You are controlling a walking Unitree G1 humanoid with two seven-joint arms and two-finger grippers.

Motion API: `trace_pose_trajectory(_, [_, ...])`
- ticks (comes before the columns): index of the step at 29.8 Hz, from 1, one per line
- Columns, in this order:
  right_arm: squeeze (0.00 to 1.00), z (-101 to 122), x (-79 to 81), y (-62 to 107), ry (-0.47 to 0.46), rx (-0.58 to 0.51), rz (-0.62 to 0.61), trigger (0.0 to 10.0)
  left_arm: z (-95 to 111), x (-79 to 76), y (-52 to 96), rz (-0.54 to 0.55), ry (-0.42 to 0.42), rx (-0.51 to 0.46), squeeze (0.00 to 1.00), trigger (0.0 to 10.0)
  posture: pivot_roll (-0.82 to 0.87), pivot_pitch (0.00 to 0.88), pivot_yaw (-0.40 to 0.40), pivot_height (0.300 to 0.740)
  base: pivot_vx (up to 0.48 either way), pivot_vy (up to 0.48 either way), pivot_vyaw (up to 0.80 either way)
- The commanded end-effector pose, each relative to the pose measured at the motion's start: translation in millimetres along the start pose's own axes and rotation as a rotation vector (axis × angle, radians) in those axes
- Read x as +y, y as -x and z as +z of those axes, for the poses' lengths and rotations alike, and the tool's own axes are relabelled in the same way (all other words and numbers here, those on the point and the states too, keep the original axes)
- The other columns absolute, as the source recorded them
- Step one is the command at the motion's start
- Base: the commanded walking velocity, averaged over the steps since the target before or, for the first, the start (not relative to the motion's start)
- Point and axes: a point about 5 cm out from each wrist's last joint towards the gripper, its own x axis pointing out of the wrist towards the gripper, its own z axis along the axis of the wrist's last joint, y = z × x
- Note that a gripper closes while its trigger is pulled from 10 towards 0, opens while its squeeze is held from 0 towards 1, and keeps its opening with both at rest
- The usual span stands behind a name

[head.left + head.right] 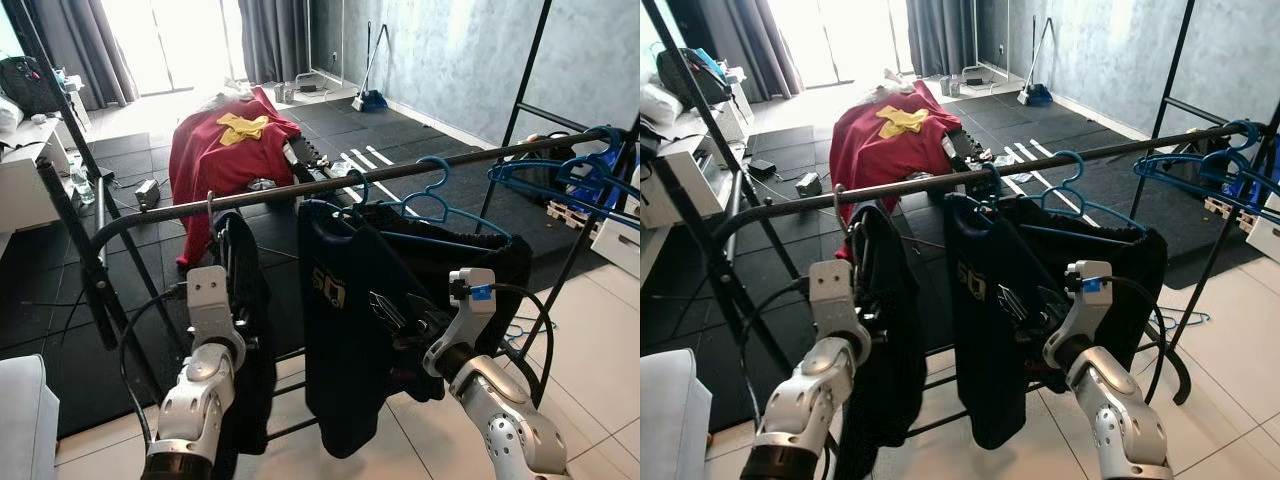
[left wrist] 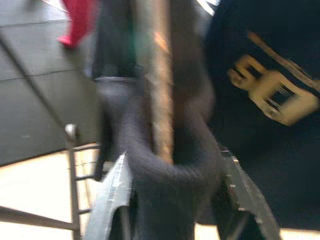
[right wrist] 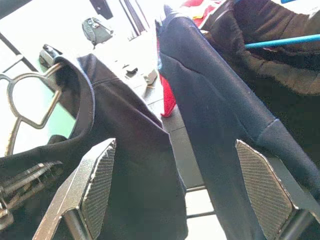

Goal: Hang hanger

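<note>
Over at our 9 o'clock, the left claw [image 2: 170, 200] is open around the black garment [image 1: 245, 300] draped over its metal hanger [image 3: 30, 100], whose hook sits on the rail [image 1: 330, 182]. We'd guess it's light and floppy, so grab the stiff neck under the hook, not cloth. Toward 3 o'clock, the right claw [image 3: 185, 185] gapes wide with nothing in it, beside the navy shirt [image 1: 345, 300]. The left wrist view is blurry, and cloth hides the hanger's shoulders.

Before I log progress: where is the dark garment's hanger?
Its metal hanger hooks the rack's rail at left, beside the navy shirt.
</note>
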Motion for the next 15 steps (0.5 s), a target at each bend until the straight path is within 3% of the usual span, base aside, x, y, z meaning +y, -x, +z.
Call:
trace_pose_trajectory(1, [0.0, 0, -1.5, -1.7, -0.009, 0.005, -0.006, 10.0, 4, 6.7, 7.2, -0.056, -0.046, -0.074, 1.0, 10.0, -0.19, 0.0, 0.04, 0.74, 0.0, 0.0, 0.0])
trace_pose_trajectory(5, [0.0, 1, -2.4, -2.4, -0.011, 0.002, -0.008, 10.0, 6, 10.8, 11.9, -0.077, -0.063, -0.112, 1.0, 10.0, -0.18, 0.0, 0.038, 0.74, 0.0, 0.0, 0.0])
trace_pose_trajectory(8, [0.0, 4, -5.9, -6.4, -0.013, -0.004, -0.005, 10.0, 13, 41.2, 33.0, -0.01, -0.048, -0.22, 1.0, 10.0, -0.15, 0.0, 0.025, 0.74, 0.0, 0.0, 0.0])
trace_pose_trajectory(9, [0.0, 4, -5.9, -6.4, -0.013, -0.004, -0.005, 10.0, 13, 41.2, 33.0, -0.01, -0.048, -0.22, 1.0, 10.0, -0.15, 0.0, 0.025, 0.74, 0.0, 0.0, 0.0])
trace_pose_trajectory(11, [0.0, 7, -6.3, -10.2, -0.005, -0.001, 0.008, 10.0, 10, 65.0, 46.9, 0.149, -0.052, -0.226, 1.0, 10.0, -0.11, 0.0, 0.003, 0.74, 0.0, 0.0, 0.0])
trace_pose_trajectory(13, [0.0, 7, -6.3, -10.2, -0.005, -0.001, 0.008, 10.0, 10, 65.0, 46.9, 0.149, -0.052, -0.226, 1.0, 10.0, -0.11, 0.0, 0.003, 0.74, 0.0, 0.0, 0.0])
trace_pose_trajectory(14, [0.0, 8, -6.3, -11.6, -0.001, -0.001, 0.014, 10.0, 6, 75.9, 55.2, 0.243, -0.053, -0.21, 1.0, 10.0, -0.11, 0.0, 0.003, 0.74, 0.0, 0.0, 0.0])
trace_pose_trajectory(15, [0.0, 8, -6.3, -11.6, -0.001, -0.001, 0.014, 10.0, 6, 75.9, 55.2, 0.243, -0.053, -0.21, 1.0, 10.0, -0.11, 0.0, 0.003, 0.74, 0.0, 0.0, 0.0])
